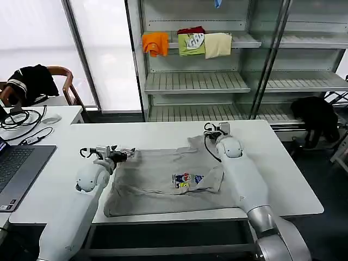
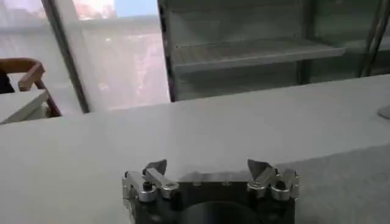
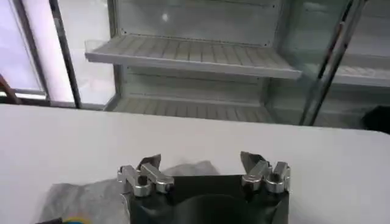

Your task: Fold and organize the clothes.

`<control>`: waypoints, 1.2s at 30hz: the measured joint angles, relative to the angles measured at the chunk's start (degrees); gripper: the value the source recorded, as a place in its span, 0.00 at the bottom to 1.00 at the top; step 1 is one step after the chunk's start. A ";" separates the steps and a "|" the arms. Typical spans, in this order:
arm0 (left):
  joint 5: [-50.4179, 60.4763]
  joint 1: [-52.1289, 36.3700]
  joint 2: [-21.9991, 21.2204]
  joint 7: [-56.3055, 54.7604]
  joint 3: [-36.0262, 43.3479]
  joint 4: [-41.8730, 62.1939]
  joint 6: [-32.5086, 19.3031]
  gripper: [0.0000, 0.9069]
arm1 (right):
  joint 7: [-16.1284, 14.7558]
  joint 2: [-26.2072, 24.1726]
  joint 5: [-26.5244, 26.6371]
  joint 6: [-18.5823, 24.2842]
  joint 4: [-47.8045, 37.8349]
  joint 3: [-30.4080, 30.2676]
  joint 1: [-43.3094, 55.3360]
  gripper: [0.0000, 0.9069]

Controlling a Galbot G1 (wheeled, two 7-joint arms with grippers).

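Leftmost, beyond the edge of my table (image 1: pixel 288 179), a laptop (image 1: pixel 16 168) and cables sit on a neighbouring desk, with a wooden chair draped in a black garment behind them. My left gripper (image 1: pixel 124 154) hangs just over the left edge of the grey T-shirt (image 1: pixel 157 187), its jaws spread with nothing between them; in the left wrist view the same gripper (image 2: pixel 210 173) faces bare white tabletop running to the far edge. The T-shirt lies flat in the middle of the table, partly folded, wrinkled, with a small multicoloured print (image 1: pixel 186 180) facing up and its near hem close to the table's front edge. My right gripper (image 1: pixel 216 129) sits at the shirt's far right corner, jaws also spread and empty; in the right wrist view, that gripper (image 3: pixel 201 167) hovers over a grey fabric corner. Open tabletop stretches to the right, and shelves (image 1: pixel 196 81) stand behind.
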 measured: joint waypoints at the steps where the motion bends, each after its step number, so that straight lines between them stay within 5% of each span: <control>1: 0.00 -0.05 -0.02 0.02 -0.05 0.24 -0.01 1.00 | -0.03 0.03 -0.01 0.03 -0.17 0.01 0.00 1.00; 14: -0.13 -0.67 -0.16 0.26 0.23 2.23 -0.05 1.00 | -0.08 0.33 0.12 0.05 -1.43 0.13 -0.05 1.00; 15: -0.17 -0.64 -0.20 0.28 0.27 2.29 -0.05 0.97 | -0.04 0.33 0.20 0.01 -1.45 0.11 -0.12 1.00; 16: -0.16 -0.59 -0.27 0.26 0.32 2.35 -0.05 0.80 | 0.01 0.32 0.26 -0.04 -1.46 0.05 -0.23 1.00; 18: -0.16 -0.40 -0.43 0.26 0.45 2.39 -0.05 0.63 | 0.06 0.29 0.35 -0.12 -1.40 0.01 -0.46 1.00; 19: -0.17 -0.30 -0.50 0.24 0.54 2.38 -0.06 0.41 | 0.10 0.29 0.42 -0.25 -1.27 0.03 -0.60 0.99; 20: -0.18 -0.23 -0.55 0.24 0.60 2.37 -0.09 0.10 | 0.18 0.30 0.53 -0.39 -1.16 0.05 -0.72 0.84; 25: -0.21 0.09 -0.61 0.24 0.91 2.17 -0.20 0.04 | 0.57 0.36 0.96 -1.19 -0.59 0.18 -1.31 0.72; 31: -0.21 0.53 -0.60 0.42 1.08 2.07 -0.25 0.02 | 1.33 0.48 1.46 -1.67 0.23 0.46 -2.22 0.00; 36: -0.19 0.88 -0.82 0.54 1.10 2.01 -0.27 0.02 | 1.52 0.28 1.84 -1.98 0.91 0.52 -2.88 0.00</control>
